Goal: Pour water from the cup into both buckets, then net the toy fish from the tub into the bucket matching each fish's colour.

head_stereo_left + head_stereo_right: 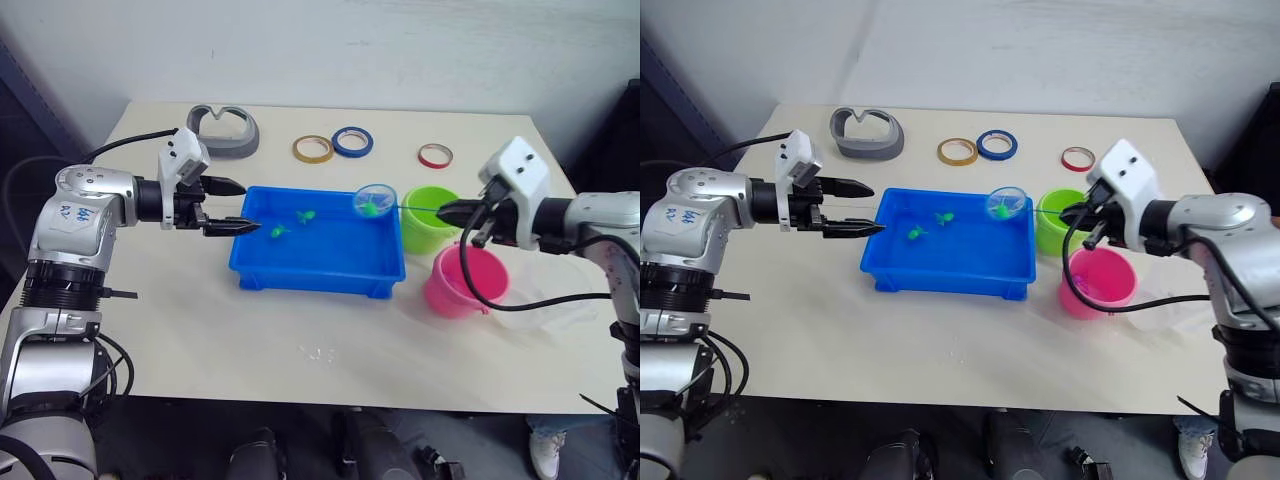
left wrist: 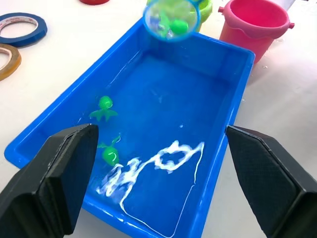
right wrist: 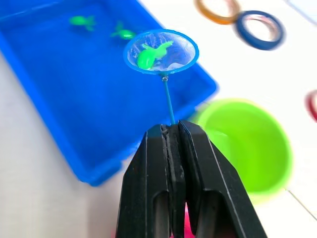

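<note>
Holding the net (image 3: 161, 51) by its thin handle, my right gripper (image 3: 171, 130) is pinched tight on the stick.

Just past my right fingertips the hoop hangs above the tub's (image 1: 318, 262) far corner, a green fish (image 3: 150, 54) lying in its mesh. Close beside those fingers sits the green bucket (image 1: 430, 216), and beneath my wrist the pink bucket (image 1: 462, 283), with the clear cup (image 1: 545, 312) to the right of it. My left gripper (image 1: 232, 206) is spread wide, grasping nothing, its two fingers hovering at the tub's near end without clearly touching it. Straight ahead of them two more green fish (image 2: 105, 108) float in the shallow water.
</note>
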You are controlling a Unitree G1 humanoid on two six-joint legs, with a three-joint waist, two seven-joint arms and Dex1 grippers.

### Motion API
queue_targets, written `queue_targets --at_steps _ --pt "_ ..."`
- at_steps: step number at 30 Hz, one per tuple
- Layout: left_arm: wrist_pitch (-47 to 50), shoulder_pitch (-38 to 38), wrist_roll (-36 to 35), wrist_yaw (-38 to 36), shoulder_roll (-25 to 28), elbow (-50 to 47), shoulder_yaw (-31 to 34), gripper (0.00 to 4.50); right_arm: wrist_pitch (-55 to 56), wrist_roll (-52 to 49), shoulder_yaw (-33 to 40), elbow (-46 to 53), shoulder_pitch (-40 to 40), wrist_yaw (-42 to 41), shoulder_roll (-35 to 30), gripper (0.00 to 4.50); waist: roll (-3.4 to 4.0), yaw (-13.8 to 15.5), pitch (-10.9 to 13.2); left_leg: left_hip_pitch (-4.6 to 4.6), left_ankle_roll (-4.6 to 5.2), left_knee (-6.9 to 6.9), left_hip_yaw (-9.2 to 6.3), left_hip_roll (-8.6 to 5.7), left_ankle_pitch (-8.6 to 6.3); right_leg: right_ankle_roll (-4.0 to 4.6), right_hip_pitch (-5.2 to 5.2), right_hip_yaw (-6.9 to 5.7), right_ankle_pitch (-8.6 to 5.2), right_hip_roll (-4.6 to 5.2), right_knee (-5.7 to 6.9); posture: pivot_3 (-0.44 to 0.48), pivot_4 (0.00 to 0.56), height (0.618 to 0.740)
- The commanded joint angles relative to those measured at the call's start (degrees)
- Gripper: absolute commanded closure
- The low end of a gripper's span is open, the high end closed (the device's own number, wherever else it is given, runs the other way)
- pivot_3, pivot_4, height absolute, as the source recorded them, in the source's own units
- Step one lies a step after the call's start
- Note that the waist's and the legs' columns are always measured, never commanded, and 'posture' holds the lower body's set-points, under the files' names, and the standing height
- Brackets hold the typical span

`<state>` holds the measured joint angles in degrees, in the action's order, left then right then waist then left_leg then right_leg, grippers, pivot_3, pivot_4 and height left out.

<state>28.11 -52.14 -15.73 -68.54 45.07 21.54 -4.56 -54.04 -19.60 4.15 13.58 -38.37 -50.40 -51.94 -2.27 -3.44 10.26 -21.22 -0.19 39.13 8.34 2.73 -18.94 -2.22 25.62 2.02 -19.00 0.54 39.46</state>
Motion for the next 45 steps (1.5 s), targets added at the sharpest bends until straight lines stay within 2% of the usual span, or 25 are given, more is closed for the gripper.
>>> queue_targets --at_steps 1,8,13,30,35,39,45 --pt "-1.8 -2.4 0.7 -0.9 -0.5 1.1 0.4 0.04 3.0 1.4 2.7 -2.6 -0.5 0.9 -3.0 4.5 0.01 0.1 0.0 0.0 0.0 0.0 0.0 0.0 0.0 0.0 0.0 0.0 0.0 0.0 0.0 0.0 0.15 0.738" --pt "-2.8 -3.1 1.5 -1.7 -0.8 2.6 0.6 0.04 9.3 5.4 2.1 -10.1 1.7 1.7 -7.4 4.5 0.02 0.1 0.0 -0.01 0.0 0.0 0.0 0.0 0.0 0.0 0.0 0.0 0.0 0.01 -0.02 0.0 0.15 0.738" --pt "-3.0 -3.1 1.9 -2.2 -0.5 3.0 0.7 0.04 16.5 11.1 -0.4 -11.3 5.0 2.4 -10.2 4.5 0.1 0.1 0.1 -0.01 0.0 0.0 0.02 0.0 0.0 0.0 0.0 0.01 0.0 0.01 -0.01 0.0 0.15 0.738" --pt "-3.8 -4.2 3.0 -2.9 -1.0 4.7 0.5 0.04 45.9 33.8 -5.4 -1.7 14.4 6.4 -16.5 4.5 0.17 0.2 0.1 0.02 -0.02 0.03 0.03 0.0 0.01 0.0 0.0 0.01 0.0 0.0 0.02 0.0 0.15 0.738" --pt "-4.0 -4.4 3.1 -3.1 -1.0 5.1 0.5 0.04 52.9 43.0 -7.6 -1.8 14.2 9.0 -18.0 4.5 0.18 0.0 0.1 0.05 -0.03 0.04 0.05 0.0 0.02 0.0 0.0 0.02 0.0 -0.01 0.06 0.0 0.15 0.738" --pt "-4.1 -4.3 3.1 -3.2 -0.9 5.1 0.5 0.04 56.3 48.0 -8.1 -4.0 12.7 11.3 -17.8 4.5 0.18 0.0 0.1 0.06 -0.04 0.04 0.06 0.0 0.02 0.0 0.0 0.03 0.0 -0.01 0.07 0.0 0.15 0.738" --pt "-3.9 -3.9 3.0 -3.3 -0.5 4.8 0.7 0.04 55.1 46.2 -6.4 -3.7 12.9 8.4 -15.8 4.5 0.18 0.1 0.1 0.06 -0.04 0.05 0.06 0.0 0.03 0.0 0.0 0.02 0.0 -0.01 0.07 0.0 0.15 0.738"
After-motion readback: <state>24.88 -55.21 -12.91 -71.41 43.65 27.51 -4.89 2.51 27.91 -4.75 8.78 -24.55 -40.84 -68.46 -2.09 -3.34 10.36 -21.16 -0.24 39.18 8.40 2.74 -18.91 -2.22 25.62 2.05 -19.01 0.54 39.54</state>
